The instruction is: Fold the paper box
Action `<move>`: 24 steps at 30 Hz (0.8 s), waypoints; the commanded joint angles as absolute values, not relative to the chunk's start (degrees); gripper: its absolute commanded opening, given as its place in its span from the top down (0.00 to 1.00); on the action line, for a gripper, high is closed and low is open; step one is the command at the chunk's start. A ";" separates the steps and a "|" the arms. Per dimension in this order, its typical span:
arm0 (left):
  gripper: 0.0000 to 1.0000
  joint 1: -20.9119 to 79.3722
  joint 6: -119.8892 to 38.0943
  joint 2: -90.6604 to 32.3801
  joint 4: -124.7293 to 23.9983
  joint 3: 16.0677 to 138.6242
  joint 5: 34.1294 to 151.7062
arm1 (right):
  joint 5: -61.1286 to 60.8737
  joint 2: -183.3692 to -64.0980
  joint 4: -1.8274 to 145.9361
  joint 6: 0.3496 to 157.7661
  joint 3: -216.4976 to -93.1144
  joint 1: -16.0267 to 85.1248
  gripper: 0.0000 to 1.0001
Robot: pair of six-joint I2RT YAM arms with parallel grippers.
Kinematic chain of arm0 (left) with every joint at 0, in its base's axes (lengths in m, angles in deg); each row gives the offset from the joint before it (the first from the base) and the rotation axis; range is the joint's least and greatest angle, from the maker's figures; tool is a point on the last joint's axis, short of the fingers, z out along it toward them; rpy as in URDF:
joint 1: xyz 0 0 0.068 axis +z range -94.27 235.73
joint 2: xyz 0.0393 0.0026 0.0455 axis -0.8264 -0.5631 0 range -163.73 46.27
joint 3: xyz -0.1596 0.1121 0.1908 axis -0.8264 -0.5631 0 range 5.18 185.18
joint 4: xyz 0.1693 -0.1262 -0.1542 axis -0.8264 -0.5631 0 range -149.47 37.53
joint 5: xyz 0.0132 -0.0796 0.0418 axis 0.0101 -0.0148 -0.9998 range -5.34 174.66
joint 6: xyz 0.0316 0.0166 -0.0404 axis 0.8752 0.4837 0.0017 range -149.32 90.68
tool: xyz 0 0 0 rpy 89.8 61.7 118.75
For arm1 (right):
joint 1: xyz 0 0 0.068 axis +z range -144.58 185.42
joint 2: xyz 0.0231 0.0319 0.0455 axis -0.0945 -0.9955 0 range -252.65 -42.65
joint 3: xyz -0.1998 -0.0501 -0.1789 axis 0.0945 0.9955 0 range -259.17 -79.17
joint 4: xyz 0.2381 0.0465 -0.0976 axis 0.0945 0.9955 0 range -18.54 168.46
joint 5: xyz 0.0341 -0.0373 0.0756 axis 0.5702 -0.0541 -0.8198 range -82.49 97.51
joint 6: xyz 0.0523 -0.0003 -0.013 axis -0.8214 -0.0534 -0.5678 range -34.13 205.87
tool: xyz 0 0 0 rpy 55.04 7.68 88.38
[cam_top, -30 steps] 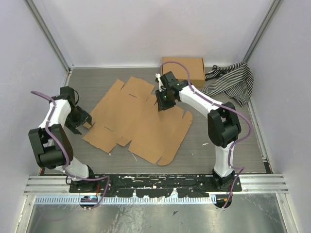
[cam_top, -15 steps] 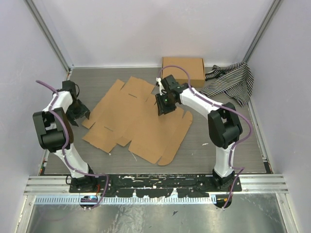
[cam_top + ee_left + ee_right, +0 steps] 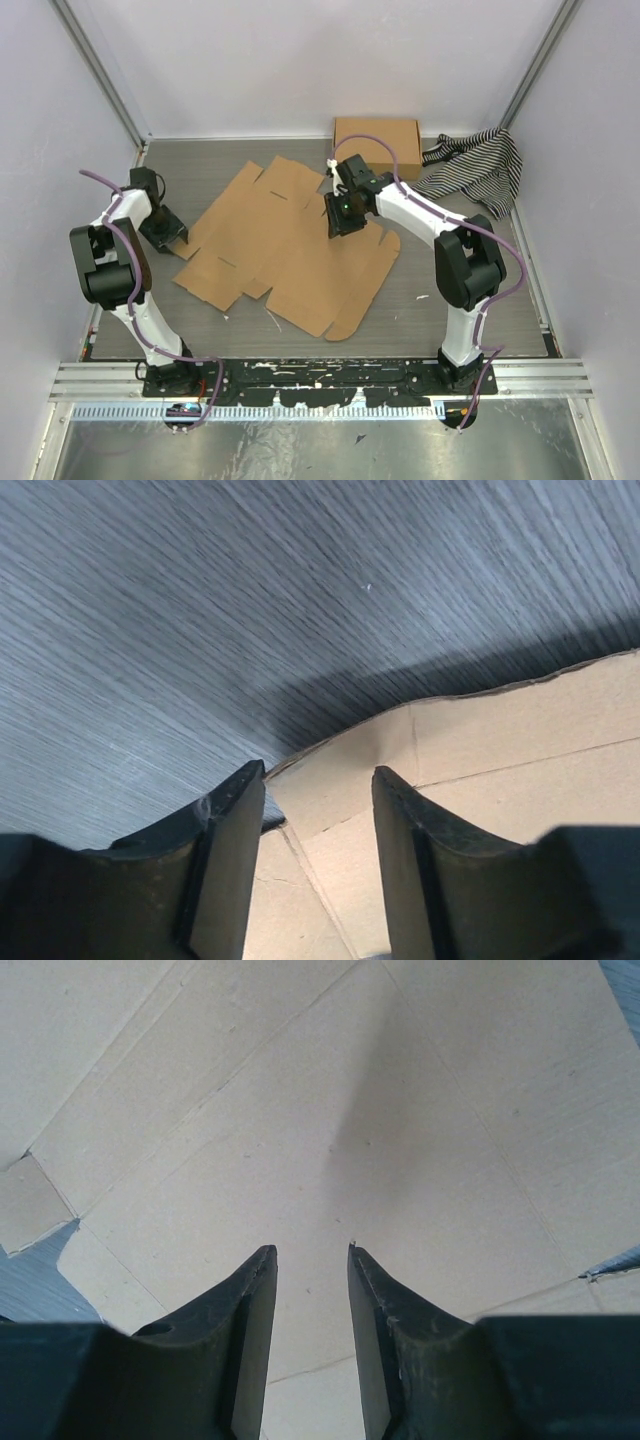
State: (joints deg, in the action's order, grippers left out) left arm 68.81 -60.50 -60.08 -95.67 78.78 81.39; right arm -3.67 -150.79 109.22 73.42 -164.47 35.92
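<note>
Left gripper (image 3: 315,780) has reached the left corner of the paper box (image 3: 290,245), flat on the worktop (image 3: 480,290), jaws narrowing astride it; right gripper (image 3: 310,1252) over the sheet, jaws narrow, empty; folding can start.

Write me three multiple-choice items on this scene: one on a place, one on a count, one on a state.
1. Where does the striped cloth lie?
A. At the far right, beside the made-up box
B. At the near left corner
C. Dead centre

2. How many brown cardboard things are on the table?
A. One
B. Two
C. Three

3. The cardboard sheet is:
A. Folded into a box
B. Held up in the air
C. Spread out unfolded

Answers: 1 A, it is bunched right of the box at the back; 2 B, one sheet and one box; 3 C, its flaps lie open on the table.
</note>
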 commanded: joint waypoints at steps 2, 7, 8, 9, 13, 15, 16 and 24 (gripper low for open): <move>0.54 69.00 -60.63 -60.88 -95.00 79.26 84.36 | -3.91 -146.74 107.41 72.26 -164.56 35.53 0.60; 0.64 68.98 -60.84 -60.34 -95.88 81.25 85.63 | -4.46 -146.45 107.51 72.24 -165.19 35.40 0.60; 0.64 69.00 -60.98 -60.16 -95.81 81.54 86.18 | -4.64 -146.45 107.50 72.24 -165.32 35.39 0.60; 0.64 69.02 -61.24 -59.98 -95.80 82.18 86.64 | -5.17 -146.60 107.49 72.25 -165.61 35.39 0.60; 0.61 68.92 -62.38 -60.61 -96.15 84.52 89.27 | -6.72 -147.85 108.20 72.50 -167.42 35.44 0.60; 0.58 68.83 -62.82 -61.35 -96.15 85.37 89.74 | -7.13 -148.35 108.45 72.58 -168.20 35.40 0.60; 0.58 68.75 -62.99 -61.78 -96.15 85.63 89.92 | -7.23 -148.45 108.54 72.60 -168.39 35.39 0.61; 0.57 66.62 -63.21 -66.51 -97.91 90.47 90.18 | -6.95 -148.64 109.84 73.20 -170.05 35.37 0.60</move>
